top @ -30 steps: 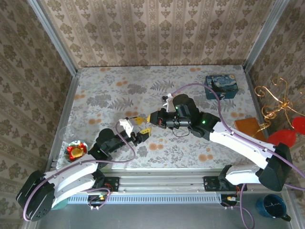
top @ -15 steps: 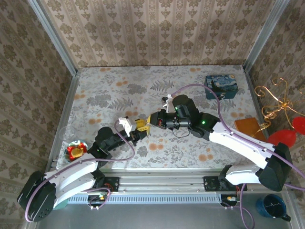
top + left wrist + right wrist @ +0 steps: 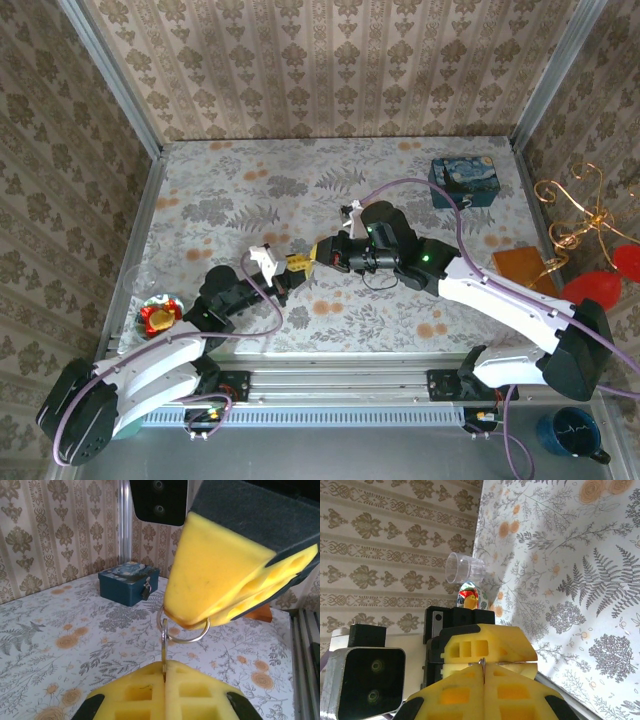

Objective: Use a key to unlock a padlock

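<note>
Key (image 3: 164, 647), thin metal, round wire ring (image 3: 186, 641)

You are looking at the yellow moulded pads (image 3: 135, 697) of the left gripper (image 3: 165, 666); they are showing a matt, faintly grainy surface with recessed cells. The right gripper (image 3: 175, 619) is presenting the same matt yellow material under a matt black plastic housing. The thin silvery metal key (image 3: 164, 650) and its silvery wire ring (image 3: 186, 640) are glinting, smooth and polished. The blue swirl-painted rectangular tin (image 3: 125, 582) is giving off a semi-gloss sheen. The tiny dark-bodied padlock (image 3: 146, 591) is looking dull. The floral table covering (image 3: 60, 630) is appearing matt. The clear plastic cup (image 3: 465, 569) is shining glossy.
</note>
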`<state>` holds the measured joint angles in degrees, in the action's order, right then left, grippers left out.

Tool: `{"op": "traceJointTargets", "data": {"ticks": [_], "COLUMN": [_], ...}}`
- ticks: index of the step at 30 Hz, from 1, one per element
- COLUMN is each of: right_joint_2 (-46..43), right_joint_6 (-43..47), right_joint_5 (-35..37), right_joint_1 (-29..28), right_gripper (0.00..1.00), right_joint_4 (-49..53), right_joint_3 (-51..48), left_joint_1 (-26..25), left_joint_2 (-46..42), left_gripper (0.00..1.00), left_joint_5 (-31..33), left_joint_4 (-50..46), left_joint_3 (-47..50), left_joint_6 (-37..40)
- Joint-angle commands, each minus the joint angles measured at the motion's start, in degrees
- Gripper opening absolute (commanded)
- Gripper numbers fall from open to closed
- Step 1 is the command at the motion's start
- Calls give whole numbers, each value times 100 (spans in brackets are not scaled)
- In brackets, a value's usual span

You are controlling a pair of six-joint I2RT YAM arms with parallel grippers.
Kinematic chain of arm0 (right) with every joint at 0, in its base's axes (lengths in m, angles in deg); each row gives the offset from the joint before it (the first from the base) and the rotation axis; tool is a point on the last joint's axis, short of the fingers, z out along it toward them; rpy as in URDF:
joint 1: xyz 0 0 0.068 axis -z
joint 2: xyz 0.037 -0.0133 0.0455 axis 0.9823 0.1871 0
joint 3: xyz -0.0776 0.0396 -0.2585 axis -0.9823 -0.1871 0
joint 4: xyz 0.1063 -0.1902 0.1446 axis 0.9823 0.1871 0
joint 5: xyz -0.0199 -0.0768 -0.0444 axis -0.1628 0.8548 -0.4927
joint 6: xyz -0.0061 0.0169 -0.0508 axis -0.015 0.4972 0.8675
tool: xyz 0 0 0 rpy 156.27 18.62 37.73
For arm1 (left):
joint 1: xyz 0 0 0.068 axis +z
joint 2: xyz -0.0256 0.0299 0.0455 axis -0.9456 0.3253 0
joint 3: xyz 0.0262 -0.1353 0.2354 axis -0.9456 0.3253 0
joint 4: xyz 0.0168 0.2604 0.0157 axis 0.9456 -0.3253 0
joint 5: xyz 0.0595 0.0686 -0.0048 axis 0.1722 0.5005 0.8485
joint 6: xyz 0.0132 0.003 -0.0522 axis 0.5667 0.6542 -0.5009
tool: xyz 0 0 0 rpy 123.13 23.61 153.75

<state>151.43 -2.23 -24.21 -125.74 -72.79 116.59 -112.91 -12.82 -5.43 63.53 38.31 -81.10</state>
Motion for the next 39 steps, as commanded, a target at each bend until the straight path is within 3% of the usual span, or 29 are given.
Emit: {"op": "traceJointTargets", "data": {"ticks": [1, 4, 7, 12, 16, 19, 21, 29, 39], "right_joint_2": [-97, -127, -244, -941, -1870, -2366, -2534, -2317, -1877], "right_joint_6": [73, 138, 551, 2208, 3710, 4565, 5091, 5903, 6142], "right_joint_5": [193, 206, 294, 1231, 1616, 1223, 596, -538, -737], "right_joint_1": [27, 78, 235, 595, 601, 594, 587, 495, 429], "right_gripper": [0, 2, 16, 24, 27, 30, 31, 32, 24], "right_joint_4": [20, 30, 258, 693, -388, -1212, -1489, -1551, -1428], "right_joint_3": [-96, -138, -136, -402, -1375, -2066, -2351, -2590, -2610], "left_joint_1": [40, 41, 41, -36, -194, -443, -575, -913, -984], "left_joint_2": [-95, -126, -124, 118, 594, 1025, 1298, 1848, 1750], "left_gripper": [0, 0, 0, 0, 0, 0, 0, 0, 0], "left_joint_5": [-69, -61, -4, 45, -159, -96, -98, -488, -572], "left_joint_4": [-160, -490, -1142, -2712, -3569, -4243, -4676, -5644, -5734], "left_joint_3": [-258, -387, -642, -1373, -2065, -2560, -2866, -3523, -3466], "left_joint_6": [72, 169, 394, 928, 1142, 1500, 1729, 2315, 2488]}}
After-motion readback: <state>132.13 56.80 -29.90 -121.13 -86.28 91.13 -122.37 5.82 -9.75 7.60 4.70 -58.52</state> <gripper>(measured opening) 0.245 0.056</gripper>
